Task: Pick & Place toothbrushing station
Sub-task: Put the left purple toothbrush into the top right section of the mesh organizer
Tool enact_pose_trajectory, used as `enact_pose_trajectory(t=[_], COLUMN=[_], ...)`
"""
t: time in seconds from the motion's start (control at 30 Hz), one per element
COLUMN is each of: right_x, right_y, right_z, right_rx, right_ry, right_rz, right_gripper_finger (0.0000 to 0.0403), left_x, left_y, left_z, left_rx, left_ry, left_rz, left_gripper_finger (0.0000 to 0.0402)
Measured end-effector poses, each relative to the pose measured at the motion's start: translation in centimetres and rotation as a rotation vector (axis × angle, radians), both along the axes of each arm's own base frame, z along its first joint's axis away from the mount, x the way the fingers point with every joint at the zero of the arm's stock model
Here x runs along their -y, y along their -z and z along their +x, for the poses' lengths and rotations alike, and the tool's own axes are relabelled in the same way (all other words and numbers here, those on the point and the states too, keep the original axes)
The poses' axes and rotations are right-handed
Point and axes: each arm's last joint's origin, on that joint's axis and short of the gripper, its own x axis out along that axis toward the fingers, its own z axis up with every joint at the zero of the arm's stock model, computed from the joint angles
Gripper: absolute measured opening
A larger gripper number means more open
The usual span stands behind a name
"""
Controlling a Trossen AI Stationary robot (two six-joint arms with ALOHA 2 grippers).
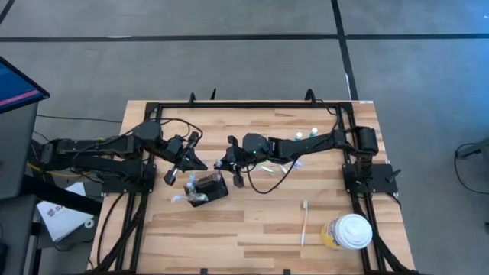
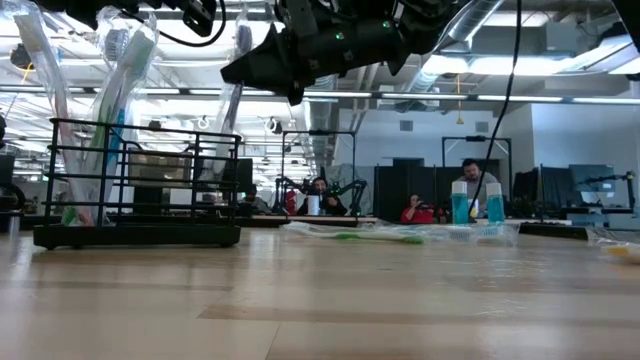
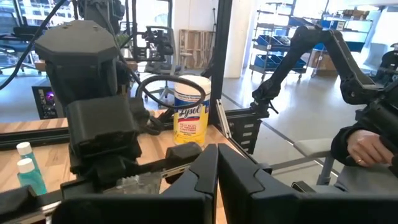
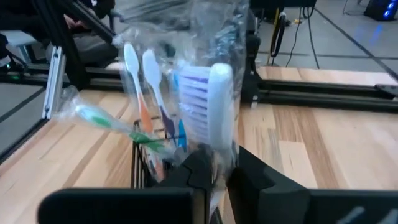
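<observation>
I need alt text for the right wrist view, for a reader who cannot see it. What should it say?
The right pincer grips a plastic-wrapped white toothbrush with purple bristles, just above a black wire holder on the wooden table. More wrapped toothbrushes stand in the holder, among them white, orange and green ones.

**Materials and finishes on the work table**

Pale wooden plank table (image 1: 252, 221), smooth with a soft sheen. Black wire holder (image 2: 140, 180), thin matt metal rods. Toothbrushes (image 4: 146, 93) of glossy plastic, several (image 4: 208, 99) in clear crinkled plastic wrap. Matt black arms. White-lidded canister (image 1: 348, 231), smooth plastic.
</observation>
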Motion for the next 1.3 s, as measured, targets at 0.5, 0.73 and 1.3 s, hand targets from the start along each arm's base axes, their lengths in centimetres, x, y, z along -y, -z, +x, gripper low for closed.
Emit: enact_pose_trajectory(t=[0.5,0.73,1.3], right_x=[-0.04,-0.04,-0.04], right_y=[0.27,0.14,0.33], right_z=[-0.08,-0.04,-0.11], right_rx=[-0.028,-0.015,-0.029], right_ry=[-0.001,-0.001,-0.014], right_rz=[0.002,-0.001,-0.04], right_gripper_finger=[0.0102,0.0126,0.0203], left_x=[0.0,0.0,0.0], left_y=[0.0,0.0,-0.01], left_z=[0.0,0.0,0.0], left_rx=[0.0,0.0,0.001], left_ry=[0.0,0.0,0.0], left_rz=[0.0,0.0,0.0], left_gripper_finger=[0.0003,0.0003,0.0003])
